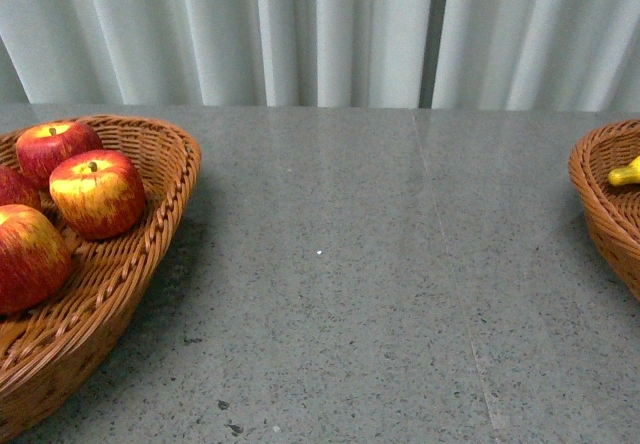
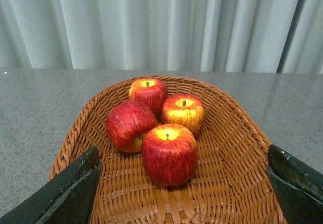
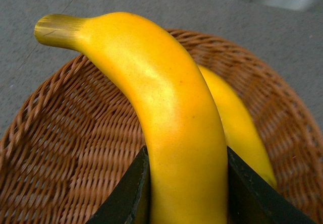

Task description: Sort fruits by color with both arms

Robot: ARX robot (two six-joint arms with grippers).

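Right claw point(image 3: 186, 193) clamps banana point(image 3: 166, 113) above basket point(image 3: 65, 148); left claw point(image 2: 184, 183) spread wide over four apples point(image 2: 169, 153). No writing.

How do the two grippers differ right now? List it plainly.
The left gripper is open, its fingers spread wide and empty; the right gripper is shut on a banana. The left gripper looks into a basket of four red apples; the right one is over a basket with another banana lying in it. Both have dark fingers and face a brown wicker basket.
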